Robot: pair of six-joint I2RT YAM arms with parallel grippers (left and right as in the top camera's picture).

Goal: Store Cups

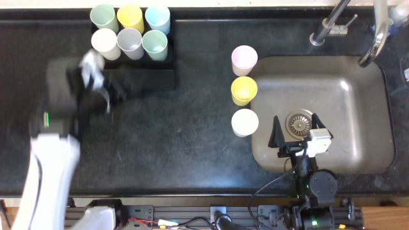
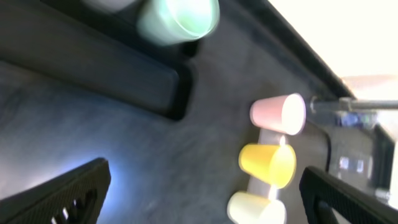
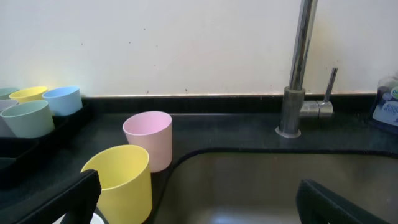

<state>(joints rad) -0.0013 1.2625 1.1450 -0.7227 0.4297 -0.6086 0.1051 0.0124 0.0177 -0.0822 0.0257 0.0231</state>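
1. Three loose cups stand upright in a row on the counter (image 1: 192, 147), just left of the sink (image 1: 358, 96) rim. The pink cup (image 1: 244, 59) is farthest, the yellow cup (image 1: 243, 89) is in the middle, and the white cup (image 1: 245, 121) is nearest. They sit close together; can't tell if they touch.
2. Six more cups sit upright in the black rack (image 1: 153, 80) at far left.
   - Far row, left to right: green cup (image 1: 102, 16), 2nd yellow cup (image 1: 130, 16), blue cup (image 1: 158, 18).
   - Near row, left to right: 2nd white cup (image 1: 104, 41), pale grey cup (image 1: 130, 41), mint cup (image 1: 154, 43).
3. The left hand (image 2: 202, 180) is at the rack's near-left side, well apart from the three loose cups. Its fingers are spread wide w/ nothing between them. It's blurred in the top view.
4. The right hand (image 1: 296, 131) is over the sink basin by the drain (image 1: 299, 122), right of the white cup. Its fingers are also wide apart and it holds nothing.
5. The faucet (image 3: 297, 81) stands on the counter at the sink's far rim, against the wall.
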